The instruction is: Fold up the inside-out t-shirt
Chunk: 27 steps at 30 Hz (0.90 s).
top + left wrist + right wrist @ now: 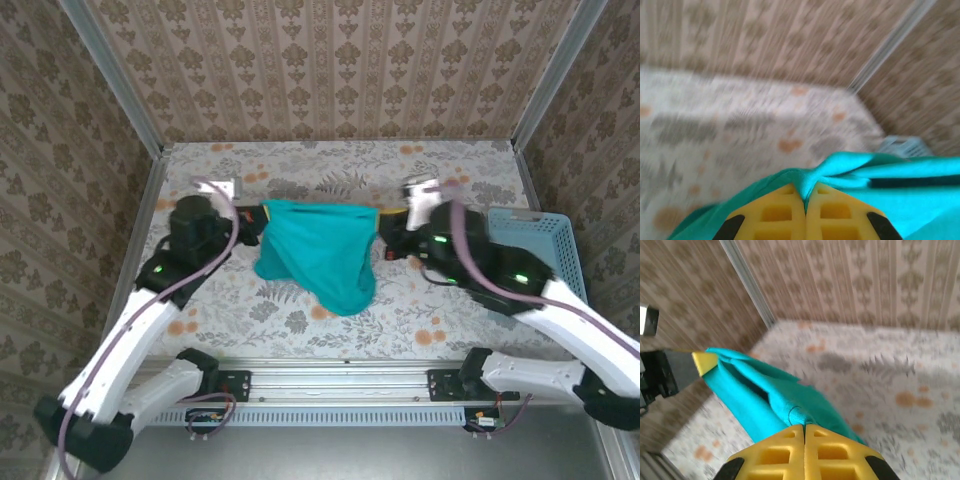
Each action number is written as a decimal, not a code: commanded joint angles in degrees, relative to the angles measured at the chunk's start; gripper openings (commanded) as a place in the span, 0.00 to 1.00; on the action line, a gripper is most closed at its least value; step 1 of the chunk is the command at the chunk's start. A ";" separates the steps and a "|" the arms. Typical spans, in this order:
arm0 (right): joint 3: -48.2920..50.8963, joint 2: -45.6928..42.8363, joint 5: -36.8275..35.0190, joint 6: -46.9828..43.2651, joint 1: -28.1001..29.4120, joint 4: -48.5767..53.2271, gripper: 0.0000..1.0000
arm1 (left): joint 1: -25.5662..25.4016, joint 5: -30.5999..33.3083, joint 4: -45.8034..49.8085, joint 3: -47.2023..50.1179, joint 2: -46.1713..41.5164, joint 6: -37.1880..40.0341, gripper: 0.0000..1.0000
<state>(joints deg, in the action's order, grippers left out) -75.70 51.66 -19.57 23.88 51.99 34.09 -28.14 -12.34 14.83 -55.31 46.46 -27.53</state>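
Teal soft-knit t-shirt (318, 255), slung between my two pincers over the floral surface (300, 320).
My left pincer (250, 212) and right pincer (385, 222) are each clamped tight on one end of its top edge, and the body sags in a pouch below. Best handling, as I judge it: draw the edge taut and level, then lower both ends evenly so the cloth lies flat, clear of the blue basket (545, 240).

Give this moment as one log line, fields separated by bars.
left hand: shut on t-shirt | right hand: shut on t-shirt | t-shirt: stretched between both hands | basket: far right
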 commanded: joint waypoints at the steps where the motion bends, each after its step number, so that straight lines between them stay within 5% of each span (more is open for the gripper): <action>1: 5.91 0.99 -2.25 -1.32 -0.68 2.04 0.00 | -0.94 -0.58 -0.14 4.26 -2.46 1.19 0.00; 7: 24.00 5.40 0.57 7.69 -6.59 -0.42 0.00 | -2.22 -3.06 3.41 12.88 5.24 0.00 0.00; 11: 32.06 5.48 0.95 12.04 -8.94 -0.43 0.00 | -8.16 -2.91 3.47 17.51 7.56 -0.14 0.00; 21: 41.77 8.74 10.27 16.87 -9.14 -2.48 0.00 | -19.25 -2.46 -9.47 31.39 4.09 -6.12 0.00; 25: 37.11 7.63 3.72 15.04 -7.15 5.05 0.45 | -21.38 -0.68 -9.71 32.19 2.77 -6.02 0.00; 27: 33.65 6.50 -1.05 13.35 -4.74 7.37 0.59 | -21.68 -0.58 -10.05 32.16 2.37 -5.74 0.00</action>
<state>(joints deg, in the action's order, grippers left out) -36.75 60.27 -14.33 38.48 44.91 36.67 -49.17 -13.98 7.97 -23.31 50.15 -32.36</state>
